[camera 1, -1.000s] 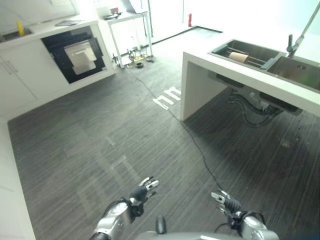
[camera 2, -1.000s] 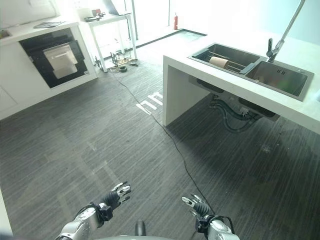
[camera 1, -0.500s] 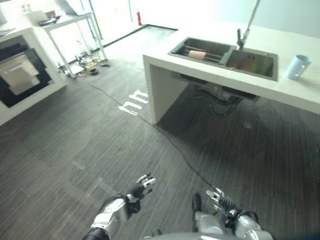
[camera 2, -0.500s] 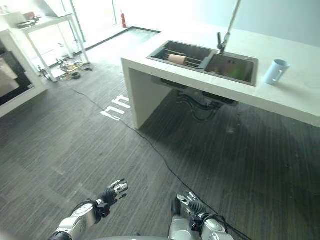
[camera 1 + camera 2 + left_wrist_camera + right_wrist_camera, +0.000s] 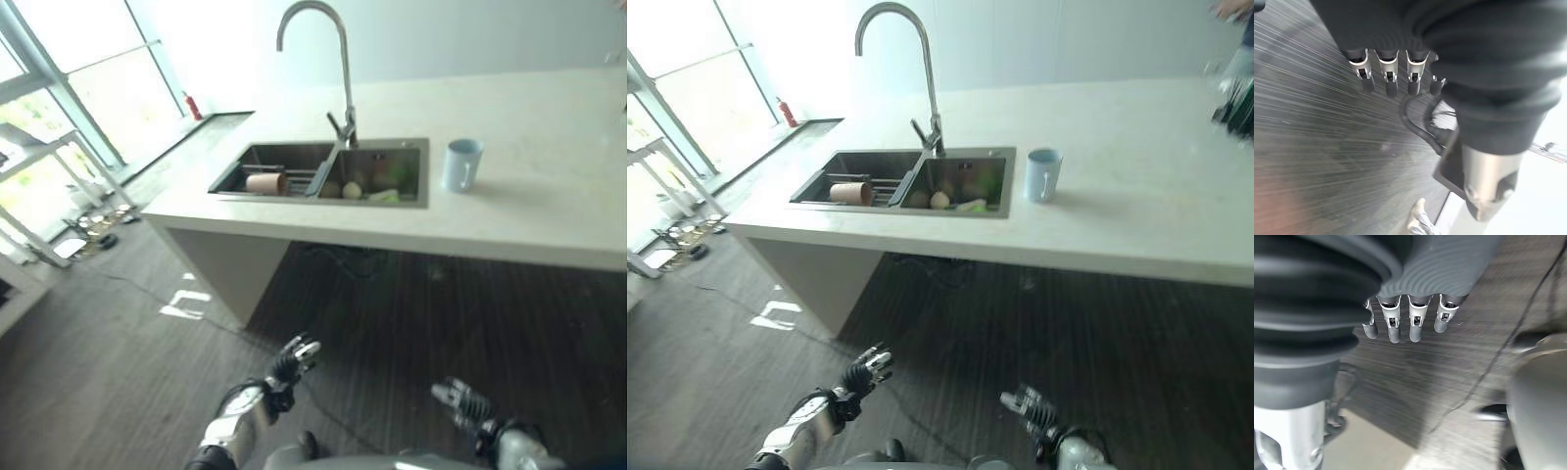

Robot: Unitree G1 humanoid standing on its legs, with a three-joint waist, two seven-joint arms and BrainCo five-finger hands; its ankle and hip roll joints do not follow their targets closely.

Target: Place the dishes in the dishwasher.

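Note:
A double sink [image 5: 294, 194] is set in a white counter ahead of me. A brown cup [image 5: 265, 182] lies on its side on a rack in the sink's left basin; the right basin holds a few pale and green items [image 5: 372, 186]. A light blue mug [image 5: 460, 164] stands on the counter just right of the sink. Both my hands hang low over the dark floor, well short of the counter. My left hand [image 5: 290, 358] is open and empty with relaxed fingers [image 5: 1387, 81]. My right hand [image 5: 458, 402] is open and empty too, its fingers [image 5: 1415, 320] straight.
A tall curved tap [image 5: 333, 59] rises behind the sink. Pipes [image 5: 950, 269] hang under the counter [image 5: 549, 206]. A red fire extinguisher [image 5: 194, 105] stands by bright windows at the far left. A person's hand [image 5: 1236, 10] shows at the counter's far right beside dark utensils [image 5: 1242, 103].
The camera has swung right and closer to the counter: the sink now sits near the middle and the oven wall is out of view. Both hands stay low and open.

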